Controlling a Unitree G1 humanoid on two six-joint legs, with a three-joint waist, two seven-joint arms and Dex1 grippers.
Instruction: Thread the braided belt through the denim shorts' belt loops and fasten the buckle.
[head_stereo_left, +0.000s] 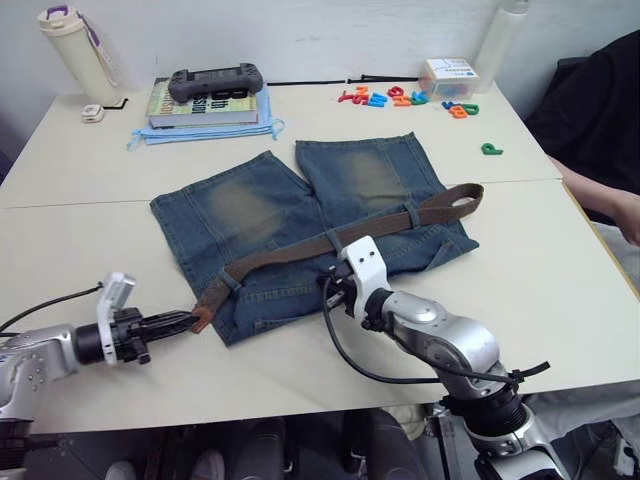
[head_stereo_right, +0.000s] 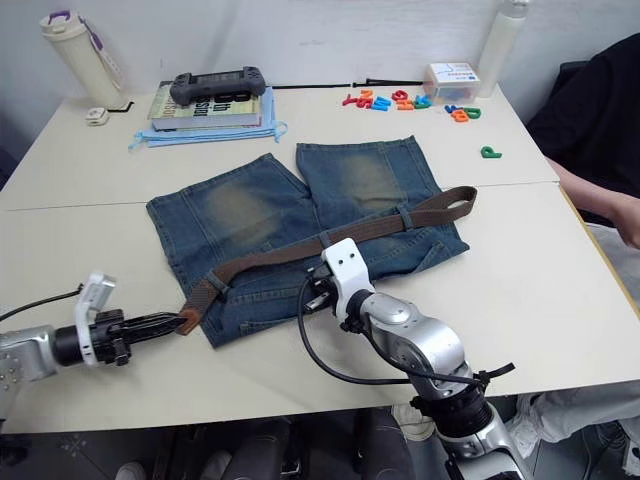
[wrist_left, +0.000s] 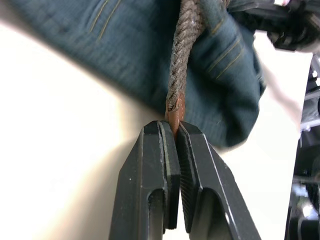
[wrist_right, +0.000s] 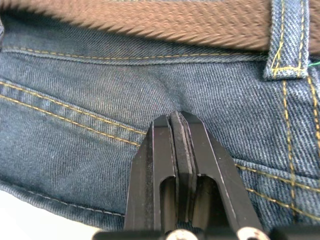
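Note:
The denim shorts (head_stereo_left: 300, 215) lie flat mid-table, waistband nearest me. The braided belt (head_stereo_left: 380, 228) runs along the waistband under the belt loops (head_stereo_left: 332, 243); one loop (wrist_right: 285, 40) crosses the belt in the right wrist view. My left gripper (head_stereo_left: 190, 320) is shut on the belt's tan tip (wrist_left: 175, 107), just off the shorts' left corner. At the right the belt bends back on itself in an open loop past the shorts' right edge. Below the belt, near the middle of the waistband, my right gripper (wrist_right: 176, 117) is shut, its tips resting on the denim.
At the back are a stack of books with a game controller (head_stereo_left: 215, 82), a bottle (head_stereo_left: 70, 40), coloured letters (head_stereo_left: 400, 98) and a white box (head_stereo_left: 448, 75). A person in black (head_stereo_left: 600, 120) sits at the right. The table's front edge is close to my arms.

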